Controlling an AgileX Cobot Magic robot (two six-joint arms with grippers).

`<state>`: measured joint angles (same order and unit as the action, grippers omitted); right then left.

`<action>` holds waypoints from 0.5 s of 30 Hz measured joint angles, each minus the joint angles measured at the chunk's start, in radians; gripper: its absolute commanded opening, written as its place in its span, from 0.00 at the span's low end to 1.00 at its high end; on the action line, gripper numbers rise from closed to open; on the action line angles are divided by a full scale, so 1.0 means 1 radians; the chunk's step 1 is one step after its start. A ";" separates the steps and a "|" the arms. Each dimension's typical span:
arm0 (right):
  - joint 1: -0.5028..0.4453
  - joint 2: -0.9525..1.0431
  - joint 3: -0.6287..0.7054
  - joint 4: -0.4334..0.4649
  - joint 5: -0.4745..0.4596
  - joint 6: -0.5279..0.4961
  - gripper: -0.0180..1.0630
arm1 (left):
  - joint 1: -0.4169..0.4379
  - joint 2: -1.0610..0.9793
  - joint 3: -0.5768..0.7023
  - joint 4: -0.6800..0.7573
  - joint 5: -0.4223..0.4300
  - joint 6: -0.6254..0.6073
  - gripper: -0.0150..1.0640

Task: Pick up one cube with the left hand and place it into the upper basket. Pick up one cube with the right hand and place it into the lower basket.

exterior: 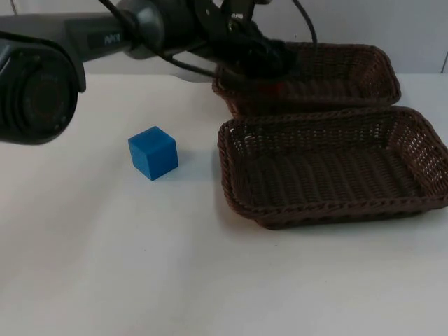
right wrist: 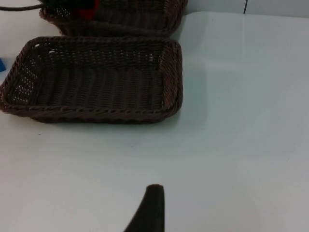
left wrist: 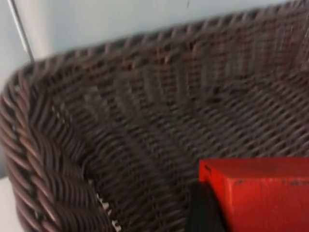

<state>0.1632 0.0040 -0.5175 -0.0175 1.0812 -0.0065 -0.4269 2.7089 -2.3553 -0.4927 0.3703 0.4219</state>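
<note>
Top view: left gripper sits over the left end of the upper basket, inside its rim, with a bit of red cube showing under it. Lower basket sits just in front of the upper basket, rims nearly touching. Blue cube stands left of the lower basket on open white desk, lots of free room around it.

Left wrist view: left gripper clamped on the red cube, black fingertip against its side, basket wall close behind.

Right wrist view: right gripper fingertip above bare desk, well apart from the lower basket; can't tell its opening. Right arm waits.
</note>
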 measured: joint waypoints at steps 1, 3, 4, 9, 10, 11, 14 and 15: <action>0.000 0.000 0.000 0.000 0.000 0.000 0.76 | 0.000 0.000 0.000 0.000 0.000 0.000 0.01; 0.000 0.000 0.000 0.000 0.000 0.000 0.76 | 0.000 0.010 0.000 -0.005 0.000 0.005 0.01; 0.000 0.000 0.000 0.000 0.000 0.000 0.76 | 0.000 0.014 0.000 -0.005 0.000 0.005 0.01; 0.000 0.000 0.000 -0.001 0.000 0.006 0.76 | 0.000 0.017 0.000 -0.006 0.002 0.007 0.01; 0.000 0.000 0.000 -0.001 0.000 0.006 0.76 | 0.000 0.017 0.000 -0.006 0.002 0.007 0.01; 0.000 0.000 0.000 -0.001 0.000 0.006 0.76 | 0.000 0.017 0.000 -0.006 0.002 0.007 0.01; 0.000 0.000 0.000 -0.001 0.000 0.006 0.76 | 0.000 0.019 0.000 -0.012 0.011 0.007 0.03; 0.000 0.000 0.000 -0.001 0.000 0.006 0.76 | 0.000 0.019 0.000 -0.014 0.011 0.007 0.09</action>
<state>0.1632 0.0040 -0.5175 -0.0181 1.0812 0.0000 -0.4269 2.7276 -2.3553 -0.5068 0.3810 0.4287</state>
